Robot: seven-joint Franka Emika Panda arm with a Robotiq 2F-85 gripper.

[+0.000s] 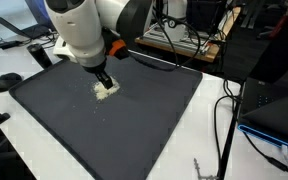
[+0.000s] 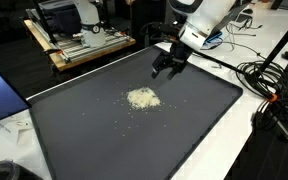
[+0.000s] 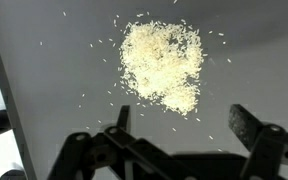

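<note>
Right at the middle of the black mat (image 2: pixel 94 130) I see a small heap of white rice (image 3: pixel 162 65), well away from all four of the mat's edges, with loose grains scattered thinly around it; it shows in both exterior views (image 1: pixel 105 89) (image 2: pixel 143 98). My gripper (image 3: pixel 181 120) hangs just beside the heap with its jaws spread wide and nothing between them. The wrist view shows both black fingers (image 3: pixel 246 122) short of the grains. In an exterior view the gripper (image 2: pixel 167 70) is raised above the mat, on the heap's far side. The mat lies on a white desk (image 1: pixel 212 125), and black cables (image 2: pixel 266 85) trail along one desk edge.
</note>
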